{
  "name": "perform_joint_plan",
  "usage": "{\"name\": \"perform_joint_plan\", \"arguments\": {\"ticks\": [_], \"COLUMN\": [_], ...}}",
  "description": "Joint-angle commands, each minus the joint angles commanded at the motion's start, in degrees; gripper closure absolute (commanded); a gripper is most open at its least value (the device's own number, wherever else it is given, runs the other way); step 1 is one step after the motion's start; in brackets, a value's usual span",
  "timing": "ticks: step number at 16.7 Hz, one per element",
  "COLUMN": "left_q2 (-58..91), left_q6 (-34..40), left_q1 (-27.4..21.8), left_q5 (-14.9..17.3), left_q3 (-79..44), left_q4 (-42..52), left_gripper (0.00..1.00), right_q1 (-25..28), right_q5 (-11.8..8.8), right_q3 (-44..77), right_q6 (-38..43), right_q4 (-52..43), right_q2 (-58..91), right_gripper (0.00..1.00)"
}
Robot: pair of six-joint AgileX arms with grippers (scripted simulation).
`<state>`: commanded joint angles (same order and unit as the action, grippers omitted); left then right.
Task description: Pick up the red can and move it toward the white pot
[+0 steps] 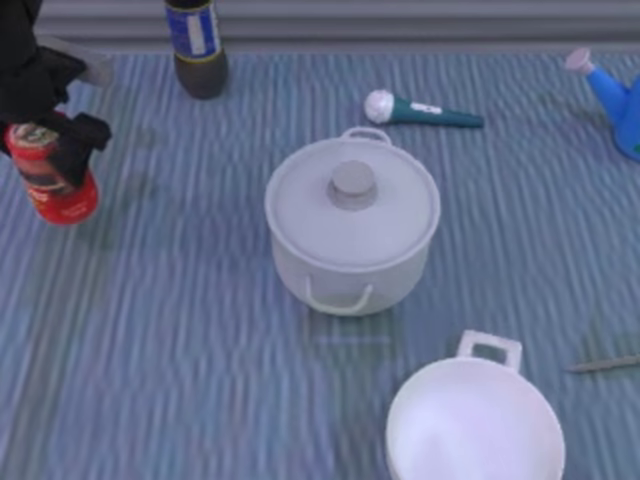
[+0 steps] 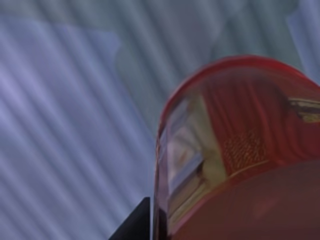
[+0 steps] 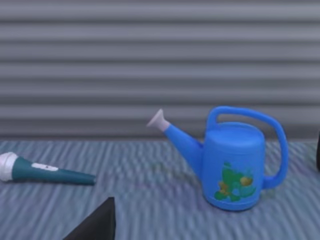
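- Table (image 1: 180, 380) — blue striped cloth, carrying everything.
- White pot (image 1: 352, 225) near table centre, lid on, knob up, loop handles toward the far and near edges.
- Plain white vessel (image 1: 475, 425) at near edge, right of centre, partly cut off.
- Blue watering can (image 3: 235, 165) at far right corner, cut off in top view.
- Dark bottle (image 1: 196, 45) at far edge, left of centre; top cropped.
- Teal microphone (image 1: 420, 111) lying flat, beyond the pot.
- Red can (image 1: 52, 172) at left edge, tilted, apparently lifted — clamped in left gripper (image 1: 55, 140), jaws shut on its upper part.
- Pot well to the can's right, slightly nearer; probably a sideways carry, left arm plainly nearer.
- Left wrist view filled at lower right by the can; one dark fingertip (image 2: 137, 225) showing.
- Right gripper (image 3: 95, 225): only a dark tip visible, jaws' state cannot be told; absent from top view.
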<state>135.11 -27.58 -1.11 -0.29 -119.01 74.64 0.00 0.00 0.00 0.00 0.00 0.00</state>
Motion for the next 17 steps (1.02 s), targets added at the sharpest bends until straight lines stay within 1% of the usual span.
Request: {"name": "perform_joint_plan", "arguments": {"ticks": [4, 7, 13, 15, 17], "left_q2": [-13.4, -18.6, -18.9, -18.1, -16.8], "left_q6": [0.1, 0.2, 0.2, 2.1, 6.4], "left_q1": [0.6, 1.0, 0.6, -0.3, -2.1], "left_q5": [-0.1, -0.2, -0.2, -0.2, -0.2], "left_q3": [11.1, 16.1, 16.4, 16.1, 15.5], "left_q4": [1.3, 2.2, 2.2, 2.0, 1.6], "left_gripper": [1.0, 1.0, 1.0, 1.0, 1.0], "right_q1": [0.0, 0.0, 0.0, 0.0, 0.0], "right_q5": [0.0, 0.0, 0.0, 0.0, 0.0], "right_q3": [0.0, 0.0, 0.0, 0.0, 0.0], "right_q6": [0.0, 0.0, 0.0, 0.0, 0.0], "right_q4": [0.0, 0.0, 0.0, 0.0, 0.0], "right_q2": [0.0, 0.0, 0.0, 0.0, 0.0], "right_gripper": [0.0, 0.0, 0.0, 0.0, 0.0]}}
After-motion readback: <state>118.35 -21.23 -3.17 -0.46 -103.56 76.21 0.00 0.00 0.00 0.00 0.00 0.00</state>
